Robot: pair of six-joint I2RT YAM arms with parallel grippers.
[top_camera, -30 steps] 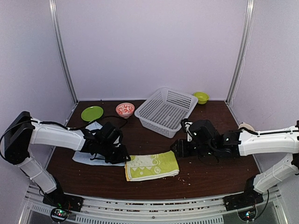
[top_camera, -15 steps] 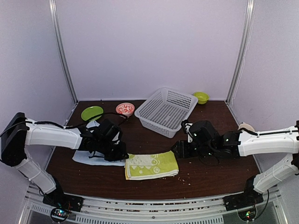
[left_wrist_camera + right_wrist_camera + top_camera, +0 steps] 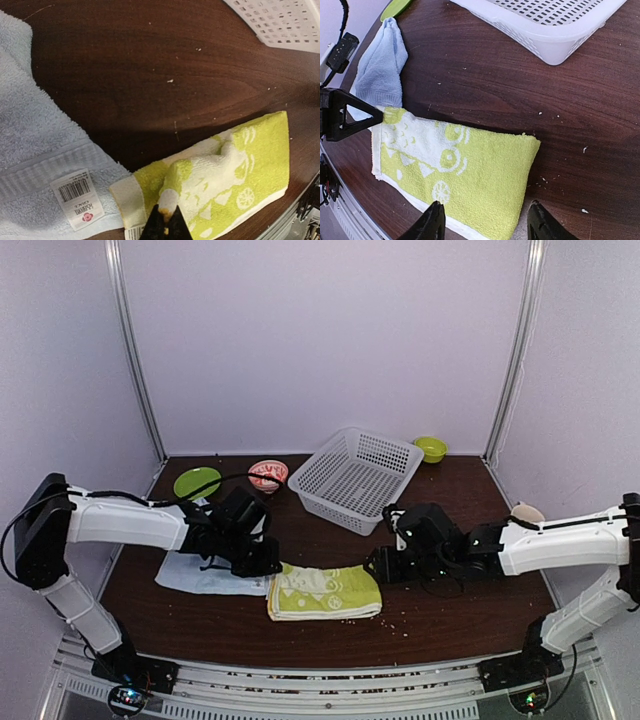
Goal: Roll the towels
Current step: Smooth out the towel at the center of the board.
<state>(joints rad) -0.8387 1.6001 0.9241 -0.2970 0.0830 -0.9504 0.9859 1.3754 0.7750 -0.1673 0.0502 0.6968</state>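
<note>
Towels are lying near the front of the table (image 3: 450, 615): the lime-green towel (image 3: 323, 592) is sitting folded at the middle, and the pale blue towel (image 3: 205, 575) is spreading just beside its left end. The left pincer (image 3: 165, 227) is pinching the green towel's left corner, holding it raised. The right pincer (image 3: 485, 215) is hovering with fingers spread over the right edge.

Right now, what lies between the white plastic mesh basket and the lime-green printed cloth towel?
Only bare dark wooden tabletop with pale crumbs, between white mesh basket and lime-green towel; the right wrist view shows it.
</note>
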